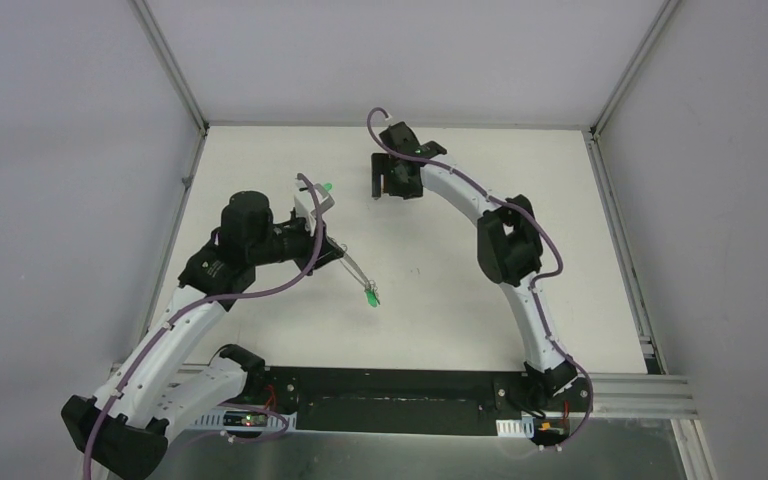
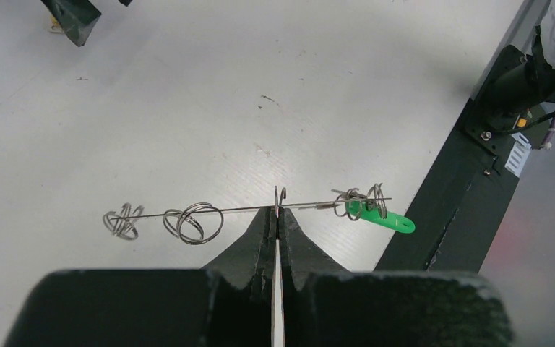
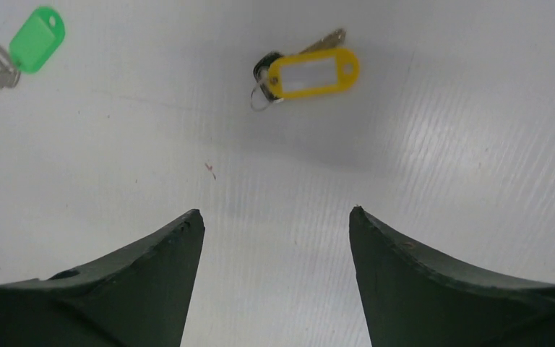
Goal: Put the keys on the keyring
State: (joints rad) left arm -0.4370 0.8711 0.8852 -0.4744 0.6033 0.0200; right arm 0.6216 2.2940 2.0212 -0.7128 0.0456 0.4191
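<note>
The yellow-tagged key (image 3: 311,71) lies on the white table (image 1: 460,290) far of the right gripper (image 3: 276,217). Its tag has a pale label window, and any writing there cannot be made out. Its metal blade pokes out behind the tag and its head is partly covered by a dark cap and a small ring. To the left of it, well apart, lies the green-tagged key (image 3: 22,54), with its tag close to the picture's edge and its silver blade pointing near-left. In the top view this green tag shows as a small dot just far of the left wrist. The yellow one cannot be picked out beneath the right arm's hand. The right gripper stands wide open above the table, holding nothing. The left gripper (image 2: 277,215) is pinched tight on the keyring (image 2: 240,210), a thin grey wire running left to right across its fingertips and held clear of the table. On the wire hang several small split rings (image 2: 195,223), and a green tag (image 2: 384,220) hangs near its right end. Whether the wire closes into a full loop cannot be told from the wrist view. In the top view the keyring is a narrow wire loop with the green tag at its end. A pale sticker (image 2: 518,153) on the black rail (image 2: 441,217) at the near edge is too small to read.
</note>
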